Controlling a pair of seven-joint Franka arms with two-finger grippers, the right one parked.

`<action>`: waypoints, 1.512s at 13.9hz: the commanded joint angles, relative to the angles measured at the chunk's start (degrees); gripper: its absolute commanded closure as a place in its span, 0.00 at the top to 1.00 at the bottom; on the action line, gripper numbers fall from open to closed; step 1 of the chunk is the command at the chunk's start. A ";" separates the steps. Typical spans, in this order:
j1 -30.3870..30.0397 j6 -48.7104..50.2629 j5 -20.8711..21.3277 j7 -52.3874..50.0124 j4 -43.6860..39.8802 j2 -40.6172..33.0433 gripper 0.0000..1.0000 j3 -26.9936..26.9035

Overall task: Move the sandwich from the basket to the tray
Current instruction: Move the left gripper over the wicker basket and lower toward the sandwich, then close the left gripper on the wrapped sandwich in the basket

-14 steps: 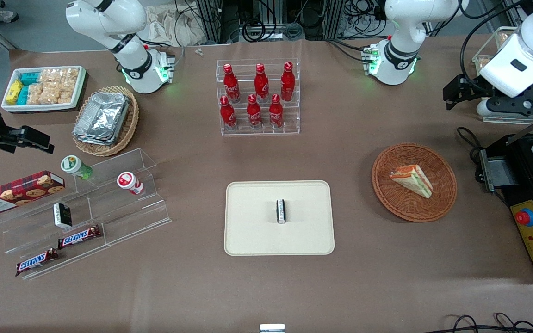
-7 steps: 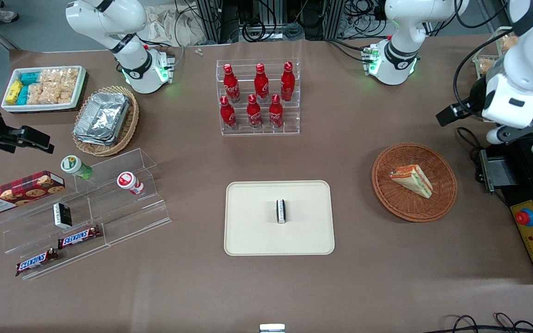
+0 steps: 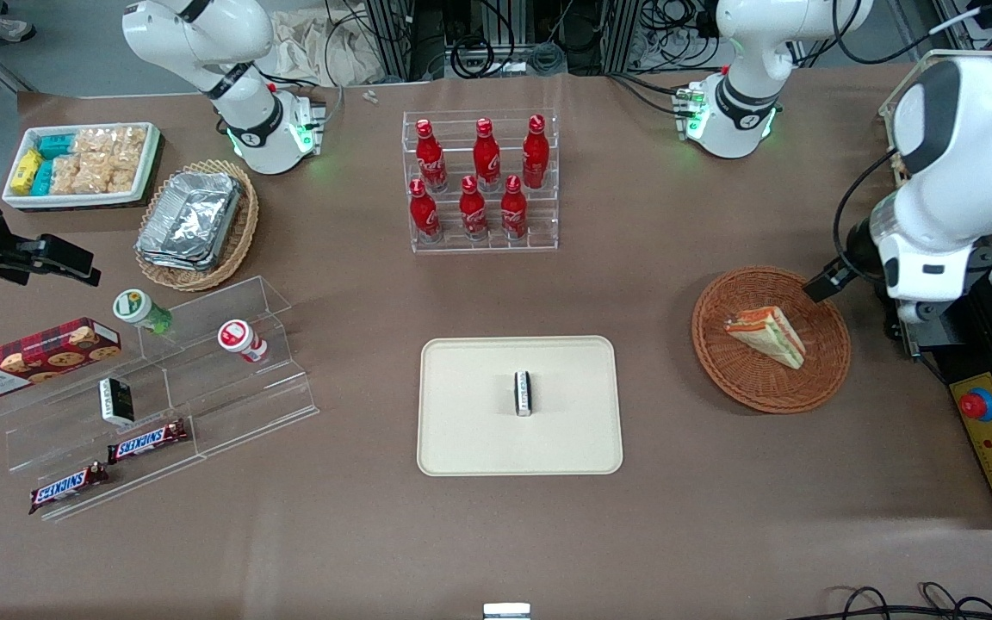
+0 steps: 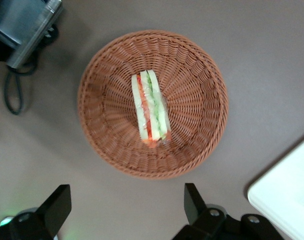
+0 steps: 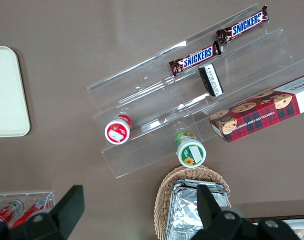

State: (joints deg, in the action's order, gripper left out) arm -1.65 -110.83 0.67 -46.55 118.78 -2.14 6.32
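Observation:
The sandwich (image 3: pixel 767 334) is a pale wedge with orange-red and green layers, lying in the round reddish-brown basket (image 3: pixel 754 379). The cream tray (image 3: pixel 470 413) lies flat beside the basket, toward the parked arm's end, with a small black-and-white packet (image 3: pixel 523 393) on it. My left gripper (image 3: pixel 896 297) hangs above the table just beside the basket's rim, mostly hidden under the white wrist. In the left wrist view the gripper (image 4: pixel 124 205) is open wide and empty, above bare table, with the sandwich (image 4: pixel 150 111), the basket (image 4: pixel 106 125) and a tray corner (image 4: pixel 292 200) in sight.
A black machine with a red button (image 3: pixel 991 413) stands at the working arm's end, close to the basket. A rack of red bottles (image 3: pixel 480 185) stands farther from the camera than the tray. An acrylic stand with snacks (image 3: pixel 160 387), a foil-filled tan basket (image 3: pixel 195 224) and a white tub (image 3: pixel 83 164) lie toward the parked arm's end.
My left arm has come down and now hangs beside the basket. The sandwich, basket and tray have not moved.

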 commanded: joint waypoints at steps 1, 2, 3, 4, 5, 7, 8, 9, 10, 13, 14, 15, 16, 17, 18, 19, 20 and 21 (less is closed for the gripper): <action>0.06 -13.05 -0.85 -4.85 10.14 -0.34 1.00 -0.08; 0.15 -14.93 -0.85 -6.44 10.16 1.77 1.00 0.01; 0.15 -16.68 -0.85 -6.97 10.07 3.53 1.00 0.09; 0.15 -18.09 -0.85 -6.98 10.25 4.68 1.00 0.10; 0.15 -18.63 -0.76 -7.07 10.25 5.99 1.00 0.10; 0.06 -19.86 -0.58 -7.24 10.34 7.93 1.00 0.01; 0.06 -20.13 -0.50 -7.50 10.42 8.46 1.00 -0.08; 0.06 -20.22 -0.41 -7.94 10.42 8.99 1.00 -0.08; 0.06 -20.39 -0.32 -8.21 10.51 9.34 1.00 0.01; 0.06 -21.01 -0.23 -8.47 10.69 10.31 1.00 -0.08; -0.02 -21.01 -0.23 -8.56 10.69 10.31 1.00 -0.08; -0.02 -21.01 -0.14 -8.74 10.69 10.40 1.00 -0.08; -0.02 -21.01 0.12 -8.74 10.69 10.75 1.00 -0.17; -0.02 -21.27 0.29 -8.74 10.69 11.01 1.00 -0.52; -0.02 -21.71 0.38 -8.74 10.69 11.54 1.00 -0.61; -0.02 -22.06 0.47 -8.74 10.69 12.07 1.00 -0.61; -0.02 -22.50 0.47 -8.74 10.77 12.24 1.00 -0.61; -0.02 -22.68 0.47 -8.74 10.78 12.59 1.00 -0.69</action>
State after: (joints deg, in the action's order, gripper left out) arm -1.69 -131.45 -0.03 -53.62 128.76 9.94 5.69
